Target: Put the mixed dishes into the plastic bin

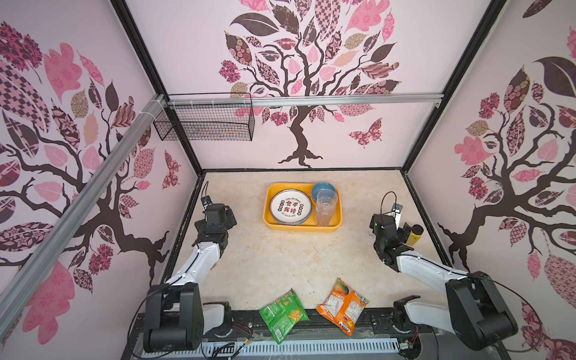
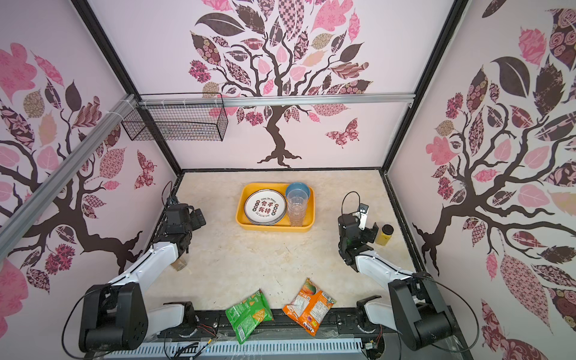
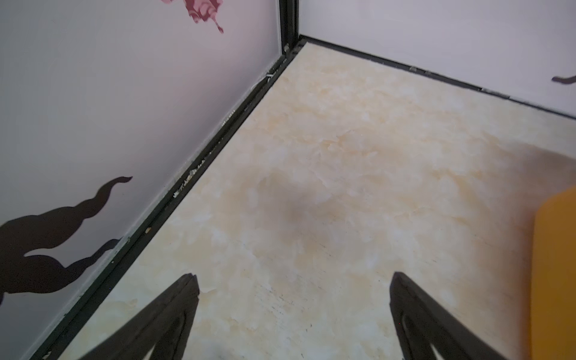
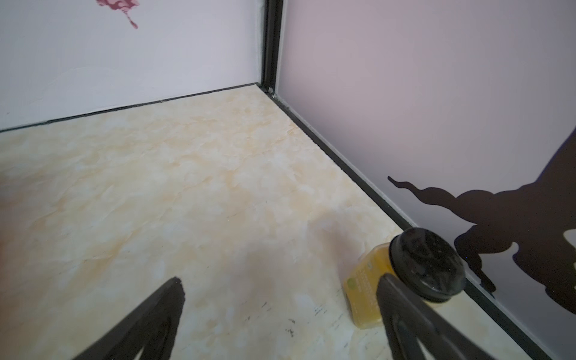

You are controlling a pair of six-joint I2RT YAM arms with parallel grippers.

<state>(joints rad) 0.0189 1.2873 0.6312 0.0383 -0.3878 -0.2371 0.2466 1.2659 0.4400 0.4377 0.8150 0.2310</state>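
I'm getting only a cropped corner of the plastic bin [image 3: 554,265] from the left wrist, and the clear cup stack [image 1: 326,208] is hiding part of the blue bowl [image 1: 323,188]. The bin is sitting at the far middle of the worktop [image 1: 280,265], long axis running left-right, plates [image 1: 290,205] inside. The left end effector [image 3: 293,277] and right end effector [image 4: 279,280] are both gaping empty.

— How is the light?
— Bright and even from above in both top views. The pale marble-patterned tabletop [image 1: 280,258] shows only a thin, soft shadow under the shallow yellow-orange plastic bin [image 1: 299,229].
— Distortion?
— Strong at the edges: the black metal frame posts [image 1: 138,46] lean outward.
— The wrist views?
— Dimmer and softer. The left gripper [image 3: 293,274] and right gripper [image 4: 280,277] blur near the lens, and the small yellow bottle with black cap [image 4: 364,286] is out of focus.
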